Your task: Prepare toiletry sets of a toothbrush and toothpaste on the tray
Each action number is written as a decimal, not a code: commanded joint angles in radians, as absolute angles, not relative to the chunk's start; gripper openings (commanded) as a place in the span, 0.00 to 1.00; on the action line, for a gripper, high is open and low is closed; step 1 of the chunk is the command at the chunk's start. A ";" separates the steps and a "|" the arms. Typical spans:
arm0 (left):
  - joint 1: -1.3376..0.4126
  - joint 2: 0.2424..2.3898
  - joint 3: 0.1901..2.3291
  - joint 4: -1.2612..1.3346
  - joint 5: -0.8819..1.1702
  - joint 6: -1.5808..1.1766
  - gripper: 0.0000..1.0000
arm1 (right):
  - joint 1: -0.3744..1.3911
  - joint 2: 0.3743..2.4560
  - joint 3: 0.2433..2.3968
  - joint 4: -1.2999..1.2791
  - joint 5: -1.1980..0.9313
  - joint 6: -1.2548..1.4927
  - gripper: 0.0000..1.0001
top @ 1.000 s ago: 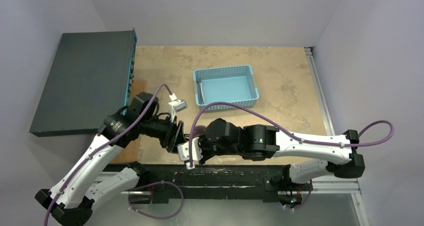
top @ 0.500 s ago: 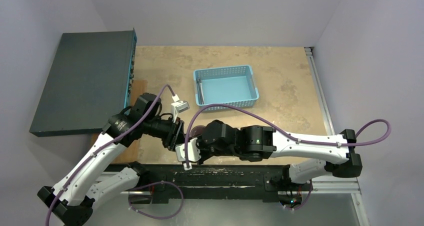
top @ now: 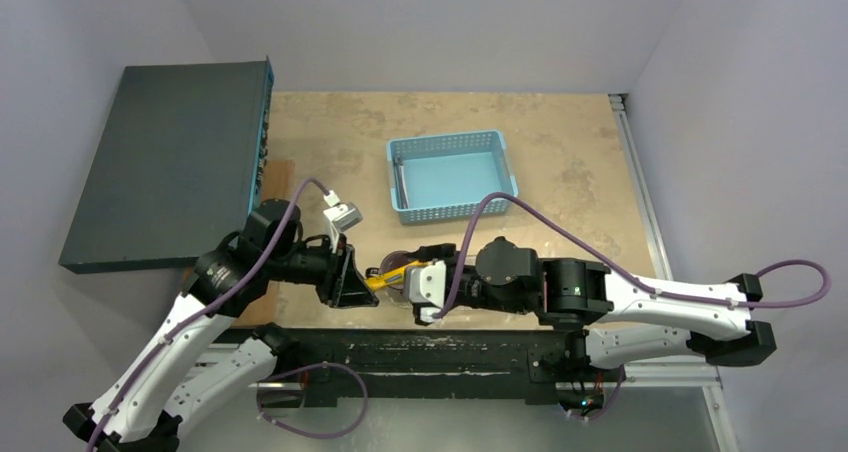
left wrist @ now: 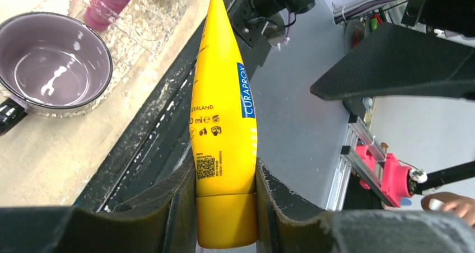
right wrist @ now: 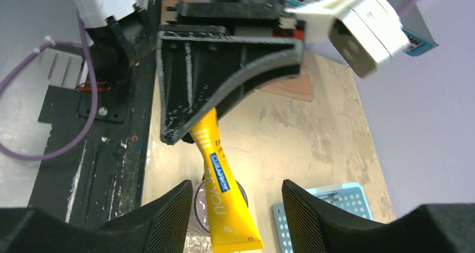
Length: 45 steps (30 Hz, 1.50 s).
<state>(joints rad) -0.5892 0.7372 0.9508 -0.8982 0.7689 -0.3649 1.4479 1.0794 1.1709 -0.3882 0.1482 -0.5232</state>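
My left gripper (left wrist: 226, 177) is shut on the cap end of the yellow toothpaste tube (left wrist: 223, 96), which points out level toward the right arm (top: 392, 273). My right gripper (right wrist: 235, 214) stands open around the tube's flat end (right wrist: 227, 208) without touching it. The magenta-pink tube (left wrist: 106, 4) lies on the clear crinkled tray (left wrist: 154, 23) next to the purple mug (left wrist: 53, 68). In the top view both grippers (top: 352, 278) (top: 425, 277) meet over the tray at the near edge and hide most of it. A thin pale stick, perhaps a toothbrush (top: 399, 179), lies in the basket.
A light-blue slatted basket (top: 453, 174) sits mid-table beyond the grippers. A dark flat box (top: 165, 162) fills the far left. The black base rail (top: 450, 352) runs along the near edge.
My right gripper has opened, let go of the yellow tube and drawn back to the right. The left gripper has shut on the tube and now holds it alone.
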 commanded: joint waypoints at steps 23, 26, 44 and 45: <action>-0.585 0.434 0.876 -0.645 0.616 -0.521 0.00 | 0.845 0.981 1.044 -0.022 -0.591 0.215 0.65; -0.585 0.435 0.874 -0.615 0.642 -0.540 0.00 | 0.821 0.980 1.014 0.033 -0.676 0.262 0.65; -0.586 0.466 0.856 -0.435 0.827 -0.594 0.00 | 0.815 1.004 0.939 0.269 -0.879 0.479 0.66; -0.586 0.468 0.856 -0.433 0.827 -0.593 0.00 | 0.815 1.007 0.939 0.279 -0.888 0.491 0.65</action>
<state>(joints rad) -0.5892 0.4522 0.8558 -0.5327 0.7773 -0.5694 0.8169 0.9943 0.9501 0.1558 -0.8234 0.3985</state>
